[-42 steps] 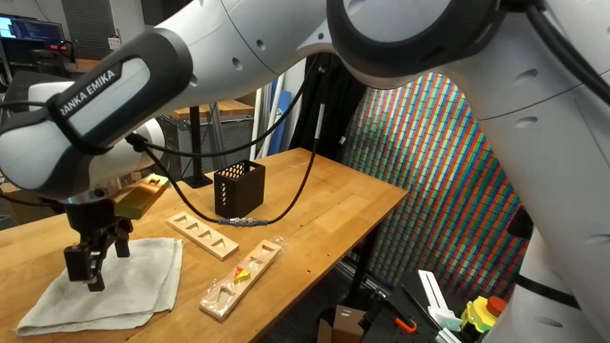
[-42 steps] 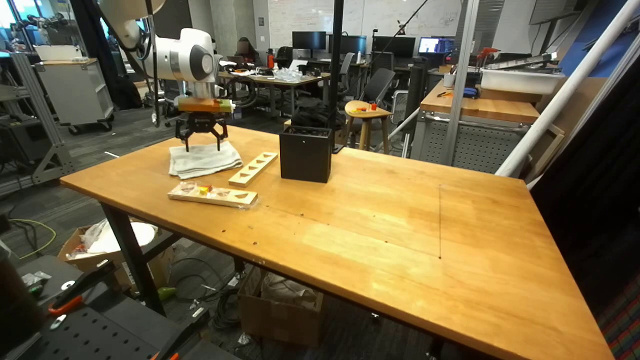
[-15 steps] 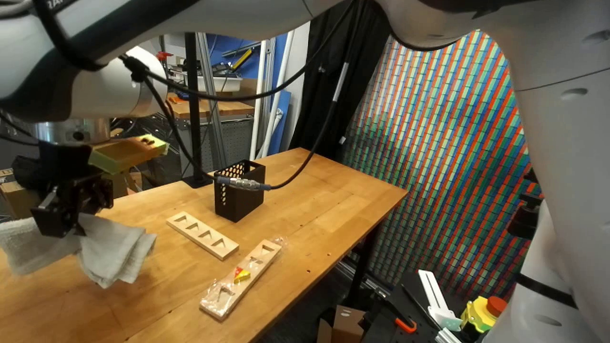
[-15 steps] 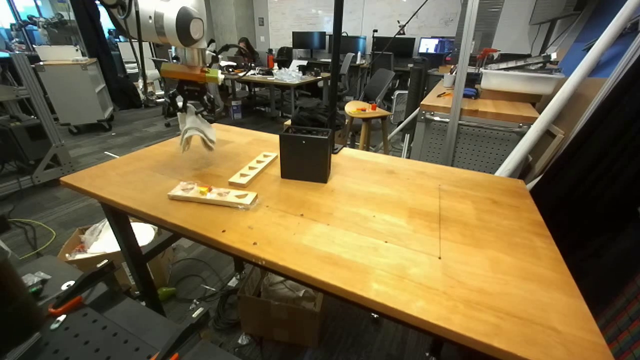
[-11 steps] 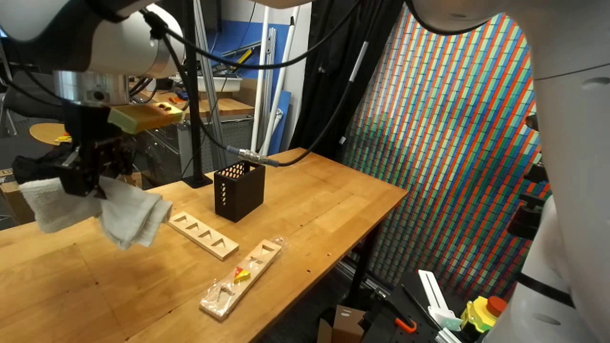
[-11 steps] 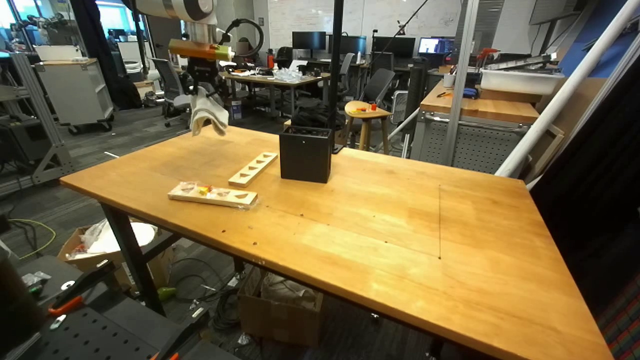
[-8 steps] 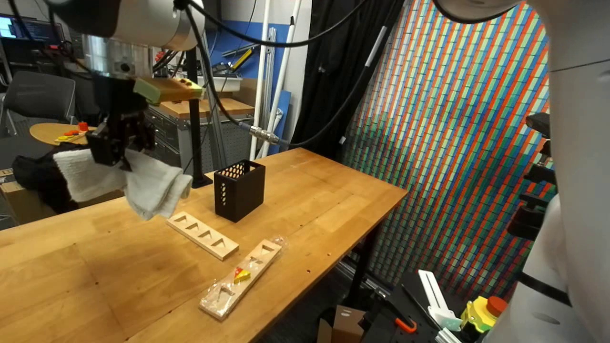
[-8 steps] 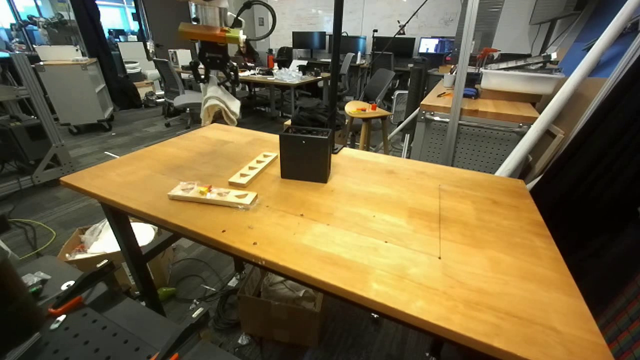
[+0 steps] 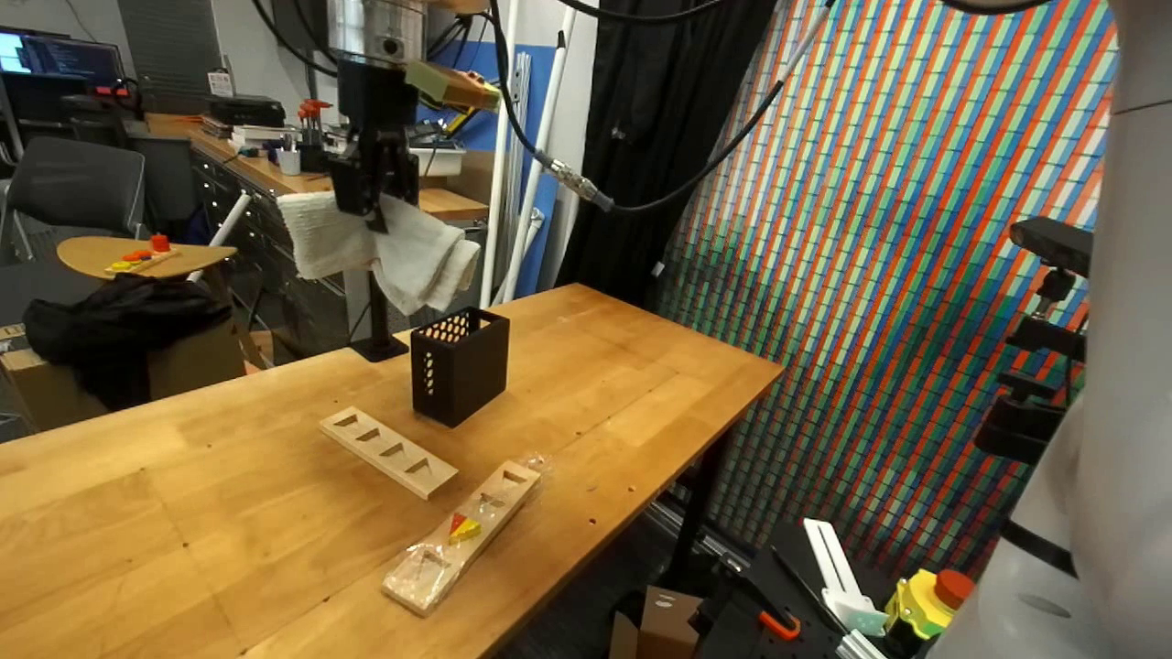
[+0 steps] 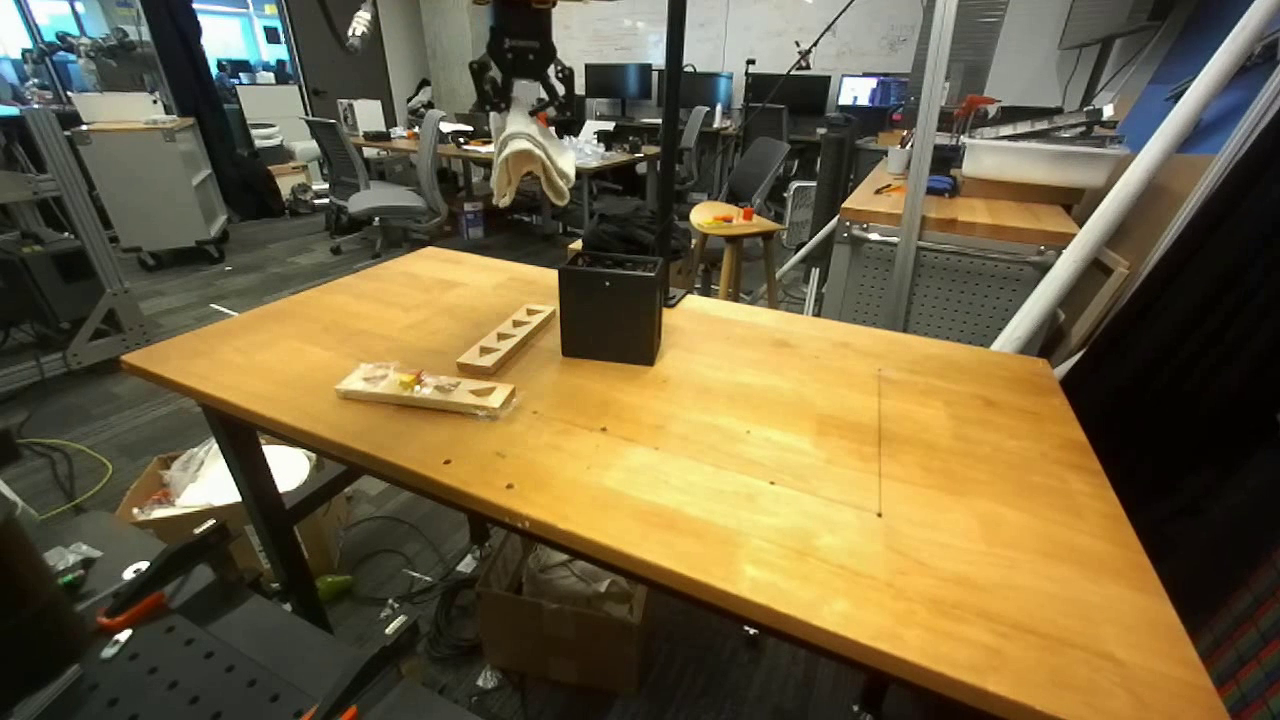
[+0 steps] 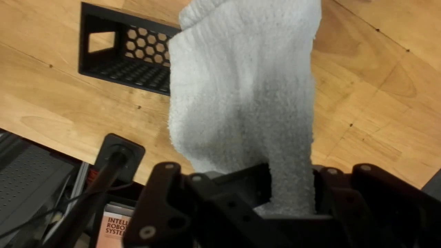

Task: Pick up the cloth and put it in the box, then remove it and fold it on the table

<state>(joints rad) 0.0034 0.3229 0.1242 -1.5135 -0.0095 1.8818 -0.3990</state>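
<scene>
The off-white cloth (image 9: pixel 423 261) hangs in folds from my gripper (image 9: pixel 377 218), which is shut on its middle and points down. In an exterior view the cloth (image 10: pixel 532 165) is well above the table (image 10: pixel 800 500), both its sides drooping. The black box (image 9: pixel 461 371) stands upright on the table with its open top up. In the wrist view the box (image 11: pixel 103 17) shows its inside and holed wall, partly covered by the cloth (image 11: pixel 241 86). Fabric runs up between the fingers of the gripper (image 11: pixel 291 186). Cloth and box appear apart.
A slotted wooden board (image 9: pixel 389 451) lies near the box. Another board (image 9: pixel 462 540), in clear plastic with a red and yellow piece, lies closer to the table's edge. A black post (image 10: pixel 672 150) rises behind the box. A cable (image 9: pixel 572 178) hangs from the arm.
The cloth lay folded on the table under my open gripper at first. The gripper has shut on it, lifted it and carried it towards the box. Box and boards have not moved.
</scene>
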